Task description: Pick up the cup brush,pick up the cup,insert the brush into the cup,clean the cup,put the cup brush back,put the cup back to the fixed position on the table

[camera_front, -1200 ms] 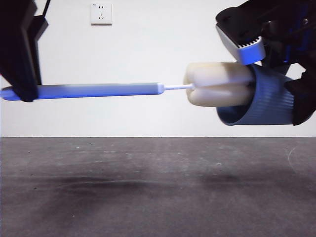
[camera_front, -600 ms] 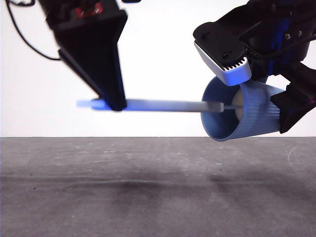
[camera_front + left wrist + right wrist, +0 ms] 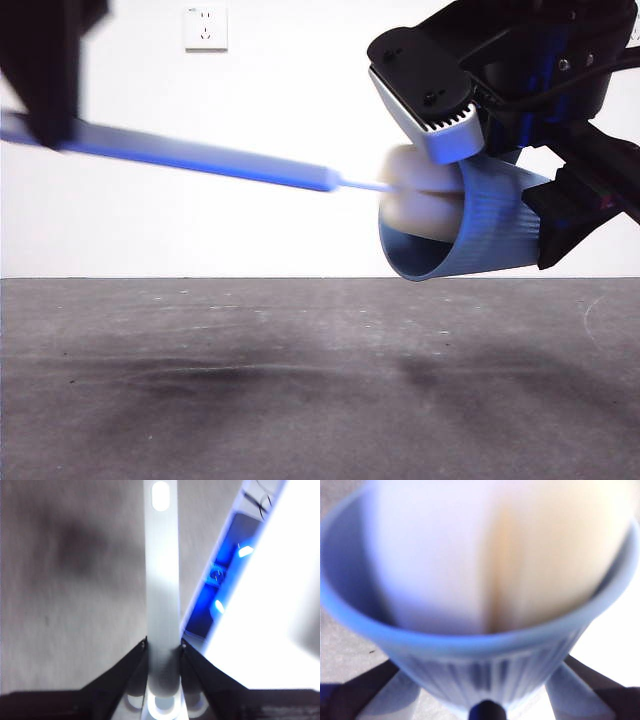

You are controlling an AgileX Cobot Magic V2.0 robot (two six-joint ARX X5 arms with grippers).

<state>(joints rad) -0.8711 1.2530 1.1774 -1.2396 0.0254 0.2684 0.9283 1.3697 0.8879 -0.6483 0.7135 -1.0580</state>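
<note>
While seemingly half-inserted — cup brush (image 3: 300, 172) in cup (image 3: 480, 225)

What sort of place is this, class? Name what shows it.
Probably a robot test bench: a bare dark table, a plain white wall with one socket, and two pincers working a cup brush in a cup.

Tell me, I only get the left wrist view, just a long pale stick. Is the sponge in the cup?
Observer: Partly. In the front view the sponge sticks halfway out of the cup.
Operator: Who holds the cup?
Observer: The right end effector does; its wrist view shows the jaws on either side of the ribbed wall, near the base.
Operator: Is the cup standing on the table?
Observer: No. The front view shows it in the air above the table, lying on its side with its mouth toward the brush.
</note>
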